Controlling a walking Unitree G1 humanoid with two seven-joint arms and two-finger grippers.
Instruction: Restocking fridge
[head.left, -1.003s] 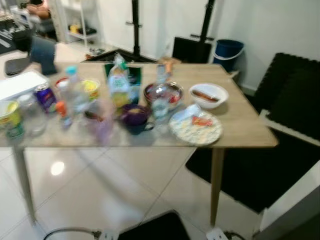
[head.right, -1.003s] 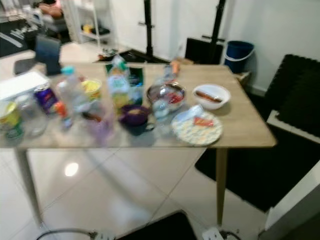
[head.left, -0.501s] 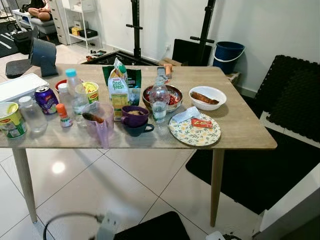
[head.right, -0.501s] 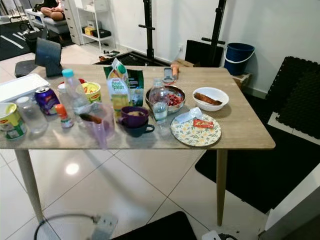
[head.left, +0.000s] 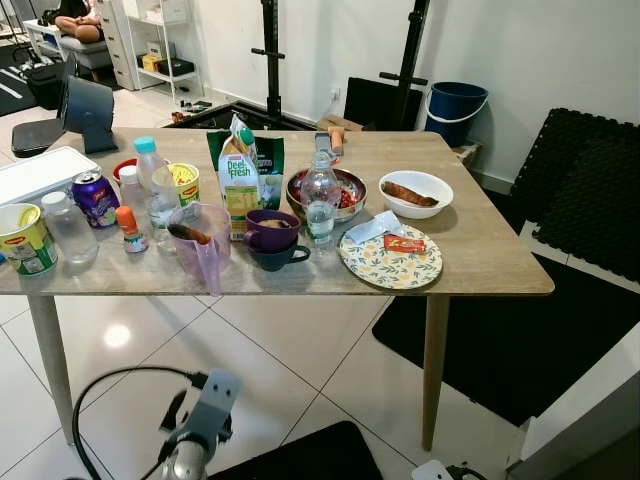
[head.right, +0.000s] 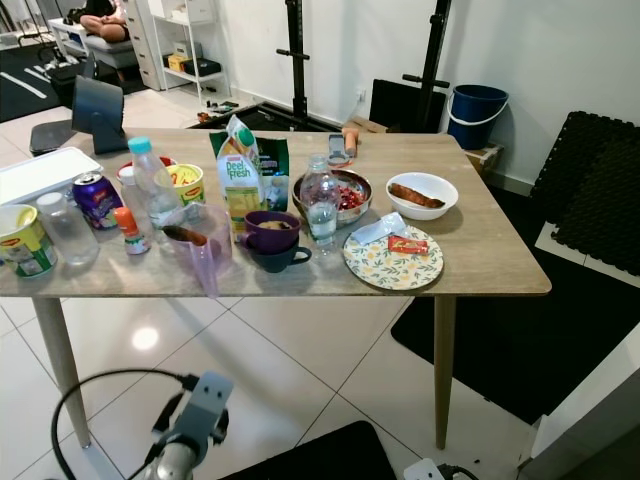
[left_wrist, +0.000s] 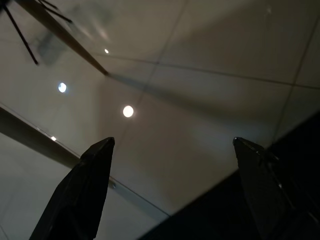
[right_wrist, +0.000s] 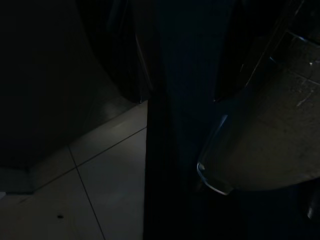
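Wooden surface (head.left: 480, 262) loaded with juice carton (head.left: 238, 182), water bottle (head.left: 320, 200) and soda can (head.left: 95, 198), all ungrasped; approach step, left hand (left_wrist: 170, 190) low over floor tiles, fingers apart, empty; right hand state indeterminable; next: close in, raise hand to one item.

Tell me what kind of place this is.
Most likely a lived-in home, a dining spot beside a workout corner. A wooden table carries food and drink such as a juice carton and a bowl of sausages, while black foam mats and a black rack stand behind on the tiled floor.
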